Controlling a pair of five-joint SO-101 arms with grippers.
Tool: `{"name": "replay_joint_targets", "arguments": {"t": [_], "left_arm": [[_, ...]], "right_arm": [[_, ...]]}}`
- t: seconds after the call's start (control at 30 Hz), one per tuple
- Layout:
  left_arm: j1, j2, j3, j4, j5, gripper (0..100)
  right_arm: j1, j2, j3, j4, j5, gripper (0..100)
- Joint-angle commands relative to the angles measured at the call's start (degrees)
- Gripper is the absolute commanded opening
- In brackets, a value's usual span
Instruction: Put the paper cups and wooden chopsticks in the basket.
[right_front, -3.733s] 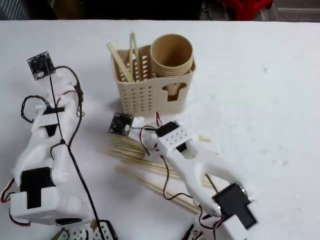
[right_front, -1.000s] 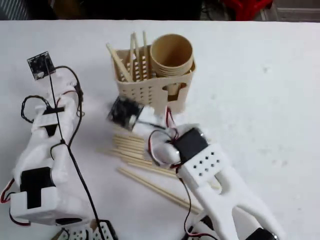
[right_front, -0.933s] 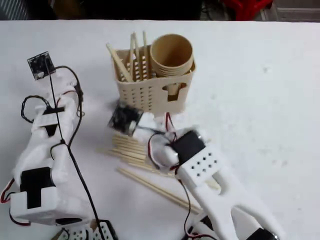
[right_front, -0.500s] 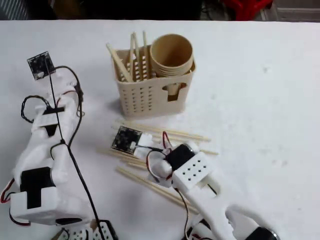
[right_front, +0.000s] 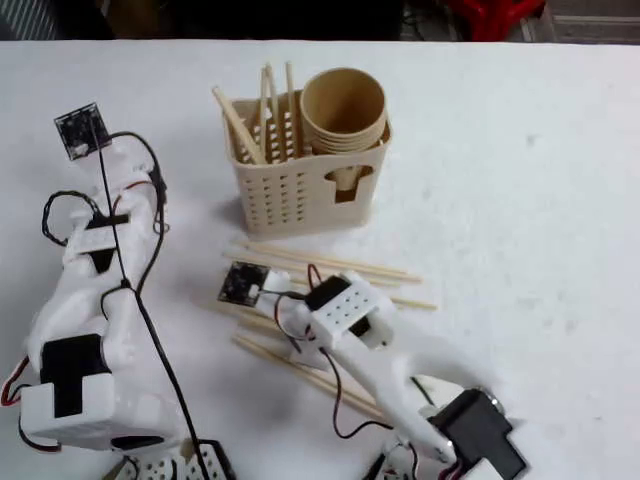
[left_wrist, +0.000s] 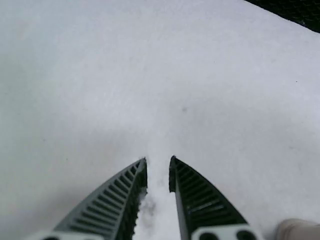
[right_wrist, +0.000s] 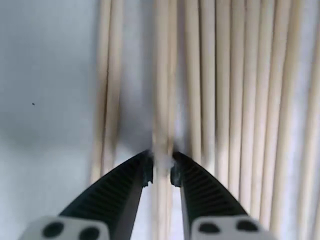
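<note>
Chopsticks (right_wrist: 207, 75) on table (right_front: 520, 200); right gripper (right_wrist: 161, 170) apparently pinching one (left gripper (left_wrist: 158, 172) slightly parted, empty).

The left arm (right_front: 85, 300) and right arm (right_front: 390, 350) are white plastic with black servos, red-black cables, dark ribbed fingers (left_wrist: 120, 200).

A white table (right_front: 520, 200) takes up most of the high view, its surface matte and faintly mottled (a tiny dark speck (right_wrist: 33, 104) marks a bare patch of it in the right wrist view). Beyond its far edge runs a dark strip (right_front: 250, 18). Along that strip a red thing (right_front: 495, 12) sits toward the right, pale grey floor (right_front: 590, 25) just beside it, and a grey slatted thing (right_front: 22, 18) fills the left corner.
</note>
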Motion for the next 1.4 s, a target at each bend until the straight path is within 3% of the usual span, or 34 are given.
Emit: {"name": "replay_joint_targets", "arguments": {"t": [0.0,0.7,1.2,1.37], "left_arm": [[-0.31,-0.48,-2.90,0.35,-0.53,9],[-0.40,-0.48,-2.81,0.44,-0.53,9],[-0.31,-0.48,-2.90,0.26,-0.53,9],[-0.31,-0.40,-2.90,0.26,-0.53,9]], "right_arm": [[-0.31,1.10,-0.97,-0.66,0.70,5.5],[3.91,3.03,-1.93,-1.89,0.18,1.7],[8.04,-22.11,0.70,6.55,0.09,1.7],[8.22,-28.53,-4.92,7.16,-5.01,1.7]]}}
